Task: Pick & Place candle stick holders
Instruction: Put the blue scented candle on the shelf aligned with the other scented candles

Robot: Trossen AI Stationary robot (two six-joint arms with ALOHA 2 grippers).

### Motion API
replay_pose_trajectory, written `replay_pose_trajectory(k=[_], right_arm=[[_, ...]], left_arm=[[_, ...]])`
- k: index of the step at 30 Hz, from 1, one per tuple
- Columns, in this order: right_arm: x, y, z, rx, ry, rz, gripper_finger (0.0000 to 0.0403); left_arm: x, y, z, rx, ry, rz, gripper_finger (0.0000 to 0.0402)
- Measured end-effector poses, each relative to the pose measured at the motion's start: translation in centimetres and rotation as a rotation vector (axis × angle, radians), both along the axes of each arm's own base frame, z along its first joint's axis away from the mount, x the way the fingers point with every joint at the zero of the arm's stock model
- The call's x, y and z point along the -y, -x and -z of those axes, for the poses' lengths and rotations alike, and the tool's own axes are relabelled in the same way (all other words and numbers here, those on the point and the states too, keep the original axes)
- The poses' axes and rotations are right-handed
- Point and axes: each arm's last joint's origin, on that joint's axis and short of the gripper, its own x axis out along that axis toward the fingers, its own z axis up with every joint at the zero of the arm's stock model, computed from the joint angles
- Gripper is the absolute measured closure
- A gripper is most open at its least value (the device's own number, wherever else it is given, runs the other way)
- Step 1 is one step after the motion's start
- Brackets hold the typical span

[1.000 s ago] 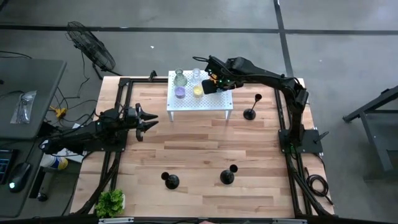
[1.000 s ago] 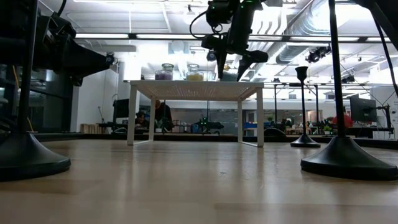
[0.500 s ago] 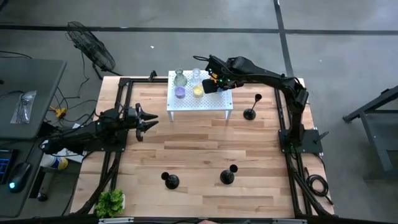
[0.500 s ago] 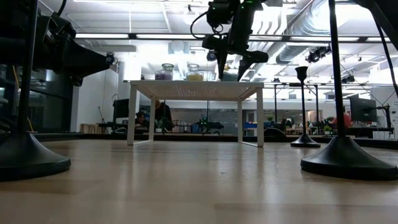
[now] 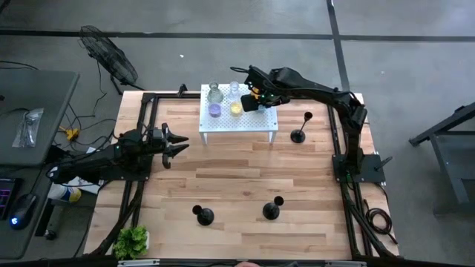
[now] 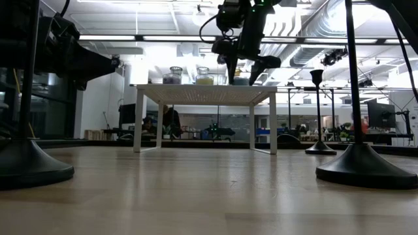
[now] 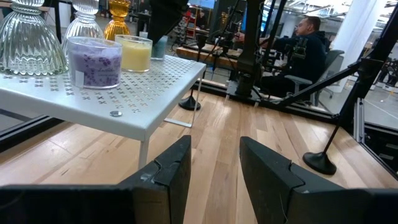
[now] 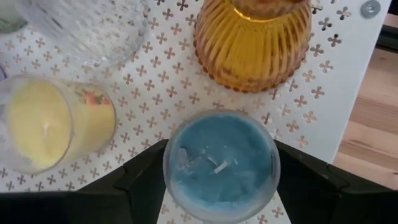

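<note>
A white perforated stand (image 5: pixel 237 117) at the table's far side carries several glass cups: two clear ones (image 5: pixel 215 93), a purple one (image 5: pixel 214 110), a yellow one (image 5: pixel 236 108), an amber one (image 8: pixel 252 43) and a blue one (image 8: pixel 221 165). My right gripper (image 5: pixel 252 100) is open just above the blue cup, one finger to each side of it, and it also shows in the low view (image 6: pixel 245 65). Three black holders stand on their round bases on the table (image 5: pixel 298 135) (image 5: pixel 204 216) (image 5: pixel 272 211). My left gripper (image 5: pixel 177 145) waits open at the table's left.
A small green plant (image 5: pixel 132 239) sits at the near left corner. Black frame rails run along the table's left (image 5: pixel 141 178) and right (image 5: pixel 345 178) sides. Bare wood lies between the stand and the two near holders. People sit in the room beyond the table (image 7: pixel 308 50).
My right gripper has stayed still over the stand's right end. The blue cup stays standing on the stand below it.
</note>
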Motion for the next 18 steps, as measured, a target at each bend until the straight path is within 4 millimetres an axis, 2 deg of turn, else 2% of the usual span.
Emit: replay_pose_trajectory(k=[18], right_arm=[[0.15, -0.26, -0.06, 0.017, 0.026, -0.01, 0.0147]], left_arm=[[0.0, 0.0, 0.0, 0.0, 0.0, 0.0, 0.0268]])
